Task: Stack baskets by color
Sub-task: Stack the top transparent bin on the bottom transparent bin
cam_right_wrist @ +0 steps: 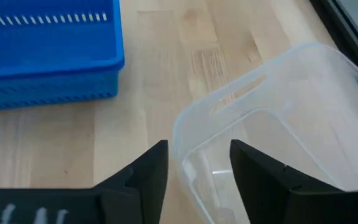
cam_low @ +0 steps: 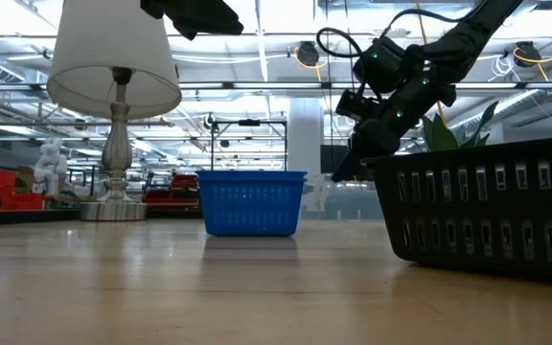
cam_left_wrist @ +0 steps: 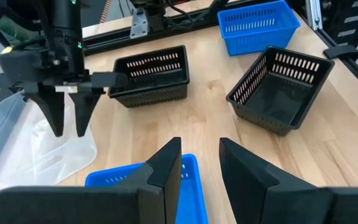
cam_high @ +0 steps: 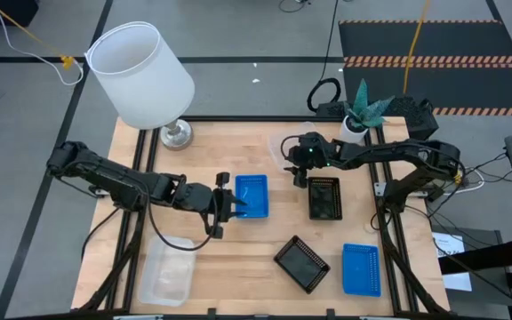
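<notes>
A clear basket (cam_right_wrist: pixel 272 112) sits on the table toward its far edge, with my right gripper (cam_right_wrist: pixel 199 144) open over its corner, one finger outside the wall and one inside. A blue basket (cam_high: pixel 250 196) rests on the table mid-way; my left gripper (cam_left_wrist: pixel 201 152) hangs open above its left edge, well clear of it in the low view. Two black baskets (cam_high: pixel 324 197) (cam_high: pixel 302 264), a second blue basket (cam_high: pixel 361 268) and another clear basket (cam_high: pixel 167 271) sit apart on the table. My right gripper comes slanting down from the table's right, its fingers on either side of the clear basket's rim (cam_right_wrist: pixel 188 140) near a corner. I cannot tell whether they touch the wall. The basket rests flat on the table.
A white-shaded lamp (cam_high: pixel 140 71) stands at the far left corner and a potted plant (cam_high: pixel 363 111) at the far right. Bare wood lies between the blue basket and the black ones.
</notes>
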Robot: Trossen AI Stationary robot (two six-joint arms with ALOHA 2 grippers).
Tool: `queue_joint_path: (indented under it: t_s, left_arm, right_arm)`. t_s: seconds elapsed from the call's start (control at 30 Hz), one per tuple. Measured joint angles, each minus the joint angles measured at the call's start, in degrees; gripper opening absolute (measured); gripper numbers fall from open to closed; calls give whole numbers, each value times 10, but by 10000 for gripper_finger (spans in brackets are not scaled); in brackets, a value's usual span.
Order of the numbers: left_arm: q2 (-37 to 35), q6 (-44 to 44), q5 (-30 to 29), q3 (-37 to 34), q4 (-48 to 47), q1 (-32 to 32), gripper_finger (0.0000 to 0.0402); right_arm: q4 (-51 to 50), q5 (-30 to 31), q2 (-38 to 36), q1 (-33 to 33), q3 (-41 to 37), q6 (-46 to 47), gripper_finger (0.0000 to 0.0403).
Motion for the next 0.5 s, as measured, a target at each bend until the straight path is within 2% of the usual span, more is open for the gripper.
queue_joint_path:
  t_s: [0.13, 0.23, 0.33, 0.5]
  left_arm:
    - [0, -3, 0, 0, 3, 0, 111]
    - [0, -5, 0, 0, 6, 0, 111]
    - [0, -6, 0, 0, 8, 0, 111]
    - [0, 7, -16, 0, 17, 1, 111]
  right_arm:
    - [0, 0, 8, 0, 0, -8, 181]
    - [-3, 0, 11, 0, 0, -9, 164]
    - [-5, -3, 10, 0, 0, -18, 124]
    - [-8, -17, 9, 2, 0, -57, 28]
